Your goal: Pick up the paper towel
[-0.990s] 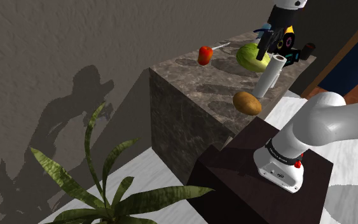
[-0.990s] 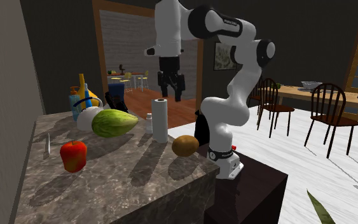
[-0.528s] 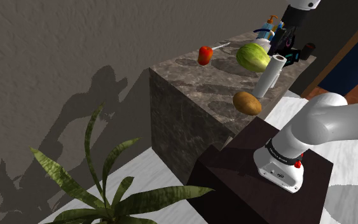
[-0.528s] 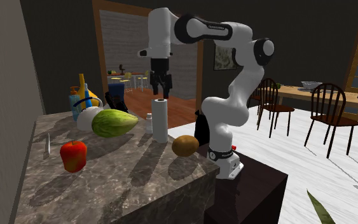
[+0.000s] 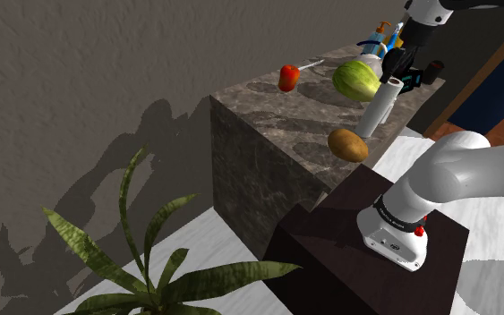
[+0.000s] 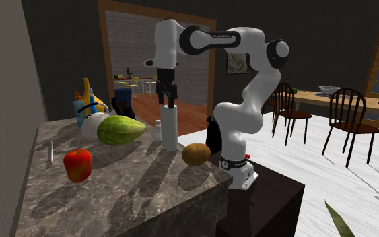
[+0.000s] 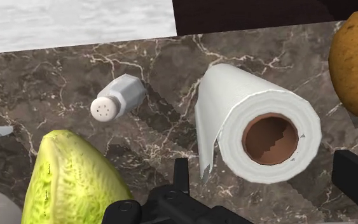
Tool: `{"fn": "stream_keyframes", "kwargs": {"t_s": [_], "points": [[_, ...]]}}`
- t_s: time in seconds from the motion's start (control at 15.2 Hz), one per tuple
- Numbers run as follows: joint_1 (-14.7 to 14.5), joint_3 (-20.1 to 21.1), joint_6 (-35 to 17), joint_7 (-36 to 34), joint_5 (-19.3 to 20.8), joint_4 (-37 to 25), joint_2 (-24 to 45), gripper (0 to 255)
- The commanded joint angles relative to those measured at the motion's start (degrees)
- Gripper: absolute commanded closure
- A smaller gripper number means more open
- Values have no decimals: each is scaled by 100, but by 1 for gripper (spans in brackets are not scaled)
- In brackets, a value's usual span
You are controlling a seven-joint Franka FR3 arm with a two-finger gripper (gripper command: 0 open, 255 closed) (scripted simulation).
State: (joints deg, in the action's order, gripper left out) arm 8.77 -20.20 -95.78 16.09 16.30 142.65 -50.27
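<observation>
The black two-finger gripper (image 6: 168,101) has dropped to the top of the upright white paper towel roll (image 6: 169,129), fingers spread, seemingly to straddle it, clasping nothing. On the second exterior view's left of the roll lies a pale green cabbage (image 6: 120,129), and on its right a brown potato (image 6: 196,154).

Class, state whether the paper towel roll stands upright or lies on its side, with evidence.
Upright: the paper towel stands on end on the counter, and the wrist view looks straight onto its top end.
</observation>
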Motion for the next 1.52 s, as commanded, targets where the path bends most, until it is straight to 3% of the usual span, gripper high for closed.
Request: {"fn": "stream_keyframes", "kwargs": {"t_s": [0.0,0.2,0.26,0.86,1.45], "points": [[15,-42,-151,-6,37,157,-10,0],[28,-71,-263,-13,65,283,-24,0],[25,-62,-257,-20,60,279,-25,255],[29,-70,-263,-13,65,282,-23,255],[-45,81,363,31,-88,-461,95,255]]}}
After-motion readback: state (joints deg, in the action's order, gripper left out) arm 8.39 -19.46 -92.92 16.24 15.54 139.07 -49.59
